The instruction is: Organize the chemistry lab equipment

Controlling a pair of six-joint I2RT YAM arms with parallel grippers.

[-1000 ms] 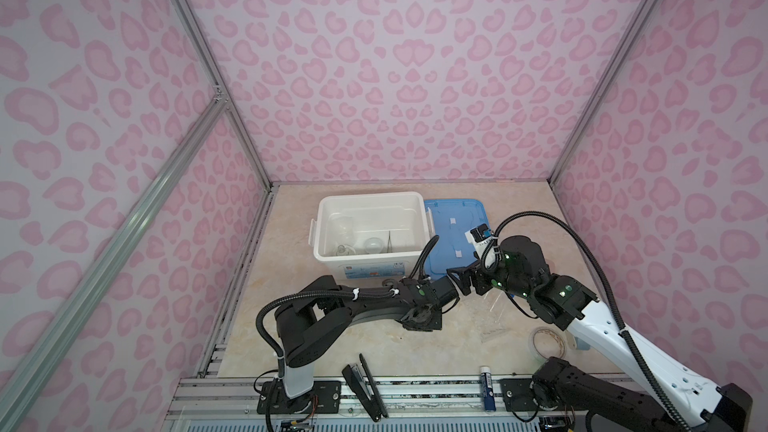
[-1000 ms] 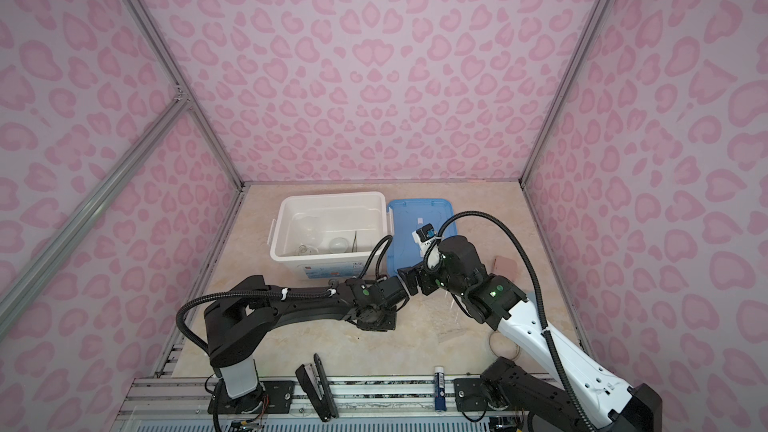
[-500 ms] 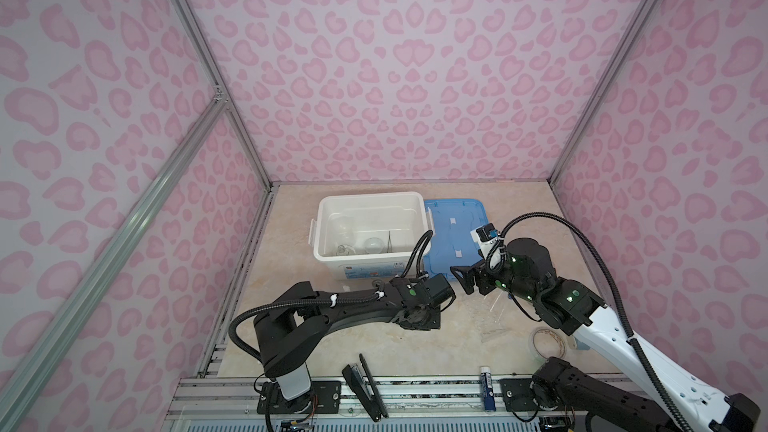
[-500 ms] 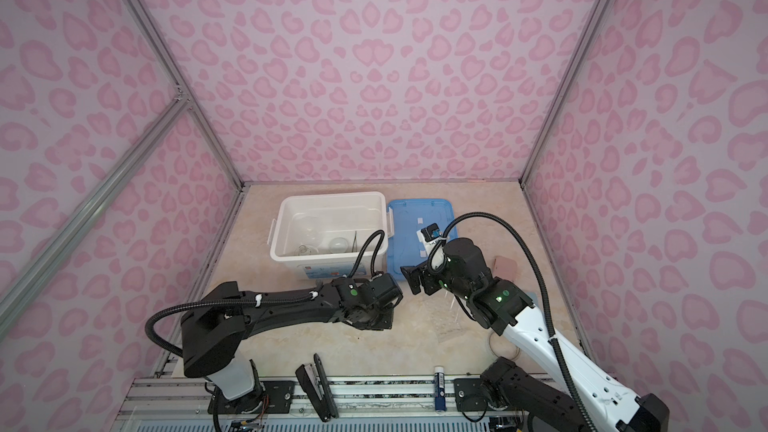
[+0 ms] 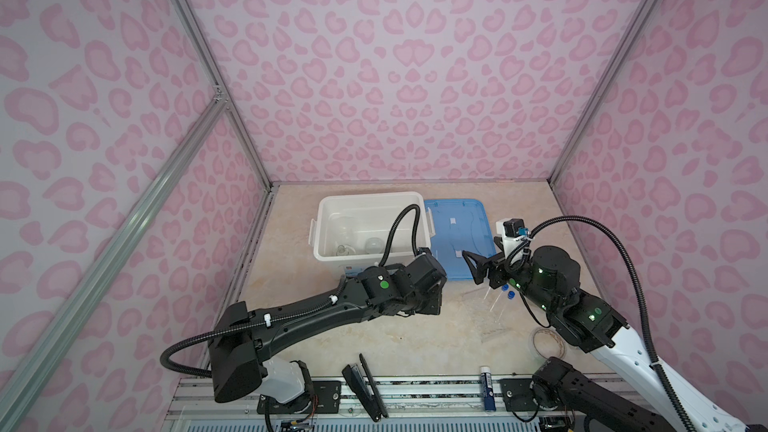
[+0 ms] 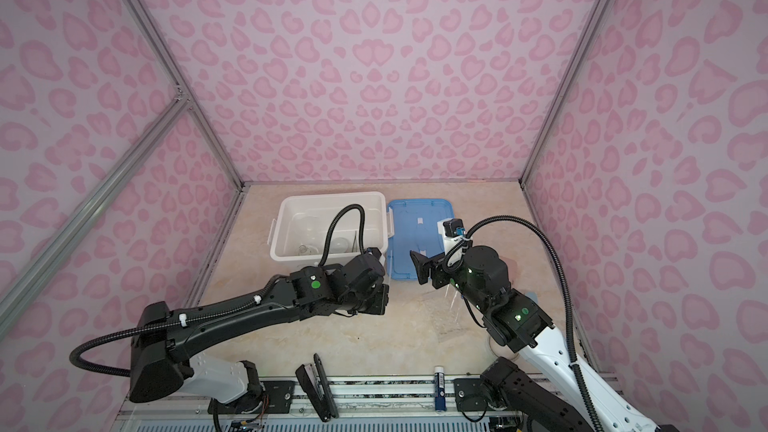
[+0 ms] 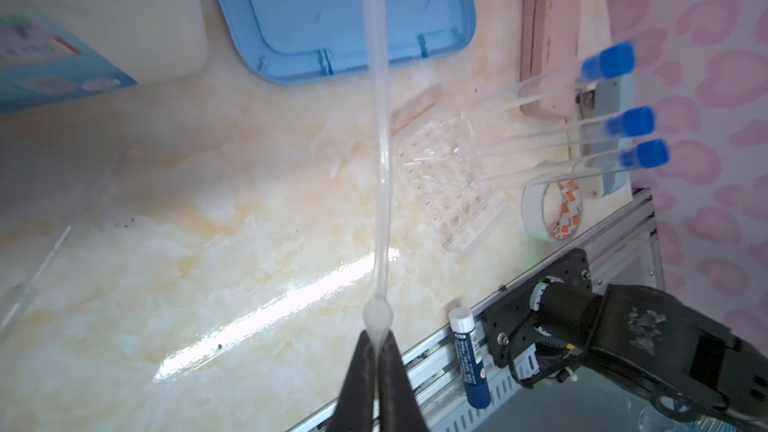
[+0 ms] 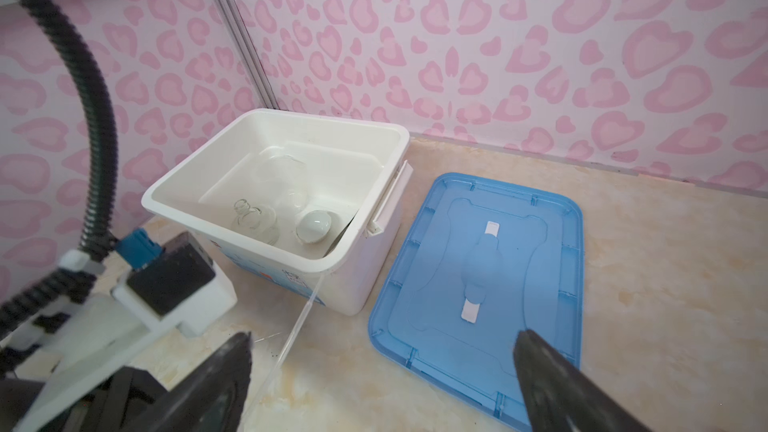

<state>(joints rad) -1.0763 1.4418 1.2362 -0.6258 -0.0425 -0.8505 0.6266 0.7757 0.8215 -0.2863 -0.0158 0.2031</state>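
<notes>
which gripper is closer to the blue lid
Right. The right gripper hangs open over the front edge of the blue lid; the left gripper, shut on a dropper, sits back over the table short of it.

No wording can be read anywhere. The white bin [image 7: 124,10] carries a blue label [image 7: 45,60] with red and white print, blurred past reading. The orange marks inside the tape roll [image 7: 536,209] and the white lettering along the blue-and-white stick [image 7: 469,361] are too small to read.
</notes>
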